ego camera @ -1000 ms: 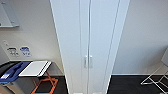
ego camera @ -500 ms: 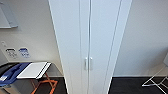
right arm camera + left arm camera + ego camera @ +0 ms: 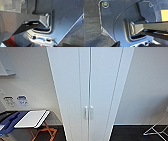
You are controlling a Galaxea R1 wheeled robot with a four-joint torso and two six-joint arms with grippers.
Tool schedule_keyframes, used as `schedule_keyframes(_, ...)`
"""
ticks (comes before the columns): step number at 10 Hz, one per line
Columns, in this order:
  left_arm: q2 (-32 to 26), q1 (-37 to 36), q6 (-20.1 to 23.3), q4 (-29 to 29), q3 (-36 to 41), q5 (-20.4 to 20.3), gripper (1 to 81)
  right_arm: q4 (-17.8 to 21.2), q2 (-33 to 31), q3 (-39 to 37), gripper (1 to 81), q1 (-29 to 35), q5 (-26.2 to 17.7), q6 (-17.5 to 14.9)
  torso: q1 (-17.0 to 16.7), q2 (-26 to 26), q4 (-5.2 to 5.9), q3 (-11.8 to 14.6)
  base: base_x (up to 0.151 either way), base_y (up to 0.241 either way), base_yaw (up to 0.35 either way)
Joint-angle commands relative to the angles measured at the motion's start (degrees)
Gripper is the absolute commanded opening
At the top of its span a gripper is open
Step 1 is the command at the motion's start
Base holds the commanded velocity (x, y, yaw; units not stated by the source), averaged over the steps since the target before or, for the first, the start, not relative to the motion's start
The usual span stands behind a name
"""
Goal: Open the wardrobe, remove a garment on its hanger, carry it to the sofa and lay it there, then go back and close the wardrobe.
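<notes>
**Wardrobe shut, seen head-on: task at its opening step**

Wardrobe (image 3: pixel 90 89): a tall white cabinet that takes the centre of the head view from the top edge to the bottom edge. Its two doors meet at a vertical seam just right of centre, and they lie flush, with no gap showing. The handles (image 3: pixel 88 112), a small white pair, sit side by side at the seam in the lower centre of the frame.

Progress, as judged from this state: nothing is yet done. The doors are closed, so opening, taking out the garment, carrying it, laying it down and closing all remain. The interior is hidden behind the doors.

Edges and room: to the lower left stands a folding stand (image 3: pixel 33 122) with orange legs, carrying a white board, beside a bin with a blue lid; it lies near the left door's side and could limit how that door swings. At the lower right corner a white wire rack (image 3: pixel 156 130) stands on the dark floor (image 3: pixel 130 134), somewhat apart from the cabinet. Pale walls flank both sides. The floor strip directly before the doors appears open.

Tools: the wrist views present dark robot plates and bars over dark floor; both tools are apart.
</notes>
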Motion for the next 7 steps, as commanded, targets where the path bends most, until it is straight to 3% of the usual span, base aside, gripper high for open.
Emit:
schedule_keyframes(1, -0.6, -1.61, -0.1, 0.39, 0.44, 3.16, 81.1, -0.54, -0.09, 0.58, 81.1, 1.67, -3.42, 0.04, 0.03, 0.0, 0.0, 0.0, 0.086, 0.0, 0.0)
schedule_keyframes(7, -0.6, -1.61, -0.01, 0.65, 0.44, 3.25, 81.1, -0.45, 0.09, 0.49, 81.1, 1.67, -2.89, 0.12, 0.03, 0.0, 0.0, 0.0, 0.086, 0.0, 0.0)
